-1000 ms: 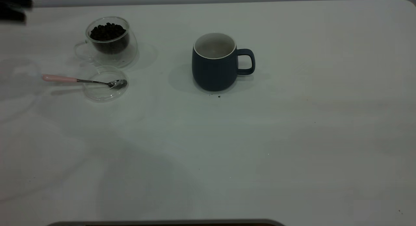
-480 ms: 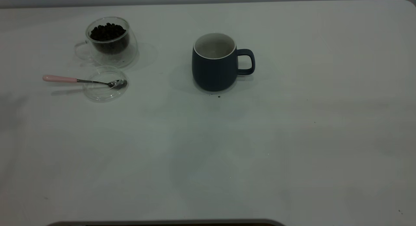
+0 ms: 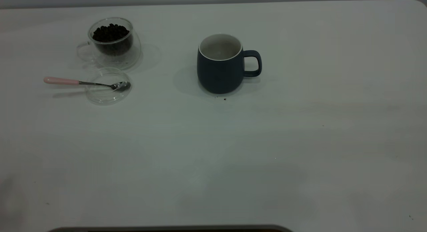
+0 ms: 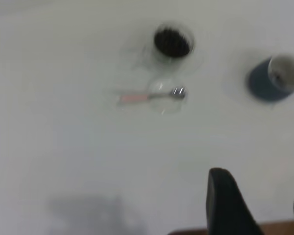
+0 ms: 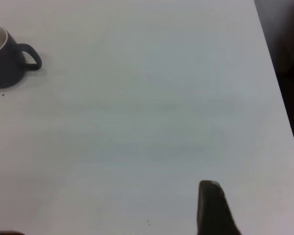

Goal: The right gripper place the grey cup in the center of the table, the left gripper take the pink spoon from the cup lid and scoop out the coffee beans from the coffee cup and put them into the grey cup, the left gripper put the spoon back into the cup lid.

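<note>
Standing mid-table (image 3: 300, 142), the grey cup (image 3: 220, 66) faces bare tabletop; both hands are part open.

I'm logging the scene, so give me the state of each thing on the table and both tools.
grey cup: upright, mid-table, handle toward the right arm's side.
coffee cup: upright, holding coffee beans.
pink spoon: bowl resting in the cup lid, handle overhanging.
left tool: open, empty, high above the table.
right tool: open, empty, away from everything.
</note>
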Tool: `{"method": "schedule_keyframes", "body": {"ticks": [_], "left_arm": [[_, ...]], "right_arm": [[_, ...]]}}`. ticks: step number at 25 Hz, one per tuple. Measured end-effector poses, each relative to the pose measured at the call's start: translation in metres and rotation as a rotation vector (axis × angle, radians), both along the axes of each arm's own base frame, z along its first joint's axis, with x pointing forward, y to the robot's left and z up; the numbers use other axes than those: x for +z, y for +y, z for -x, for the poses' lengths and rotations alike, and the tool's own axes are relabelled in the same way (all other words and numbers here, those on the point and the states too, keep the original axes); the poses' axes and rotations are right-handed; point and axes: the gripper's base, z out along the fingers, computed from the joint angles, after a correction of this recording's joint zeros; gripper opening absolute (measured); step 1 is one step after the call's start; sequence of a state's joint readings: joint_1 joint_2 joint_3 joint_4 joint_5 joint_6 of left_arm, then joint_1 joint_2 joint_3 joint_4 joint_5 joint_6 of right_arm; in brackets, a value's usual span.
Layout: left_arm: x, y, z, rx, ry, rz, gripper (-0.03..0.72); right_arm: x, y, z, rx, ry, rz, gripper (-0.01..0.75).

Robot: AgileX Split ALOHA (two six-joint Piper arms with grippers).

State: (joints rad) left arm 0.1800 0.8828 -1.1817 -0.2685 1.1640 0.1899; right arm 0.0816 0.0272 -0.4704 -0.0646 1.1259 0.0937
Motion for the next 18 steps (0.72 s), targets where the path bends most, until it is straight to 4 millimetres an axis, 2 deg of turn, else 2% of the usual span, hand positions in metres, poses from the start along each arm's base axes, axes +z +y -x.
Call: {"method": "schedule_keyframes", "body": {"ticks": [2, 5, 12, 15, 18], "left_arm": [[-0.018, 0.000, 0.015, -0.002, 0.031, -0.061, 0.399], [-0.056, 0.005, 0.035, 0.026, 0.120, -0.150, 0.399], [-0.140, 0.003, 0.070, 0.038, 0.270, -0.159, 0.398], [-0.160, 0.002, 0.079, 0.046, 0.288, -0.152, 0.398], [-0.159, 0.002, 0.085, 0.078, 0.236, -0.137, 0.398]], "right_arm": [[0.000, 0.000, 0.000, 0.000, 0.000, 0.000, 0.455], [0.000, 0.000, 0.000, 0.000, 0.000, 0.000, 0.455], [0.000, 0.000, 0.000, 0.000, 0.000, 0.000, 0.455], [0.000, 0.000, 0.000, 0.000, 0.000, 0.000, 0.455], [0.000, 0.000, 0.000, 0.000, 0.000, 0.000, 0.455]]}}
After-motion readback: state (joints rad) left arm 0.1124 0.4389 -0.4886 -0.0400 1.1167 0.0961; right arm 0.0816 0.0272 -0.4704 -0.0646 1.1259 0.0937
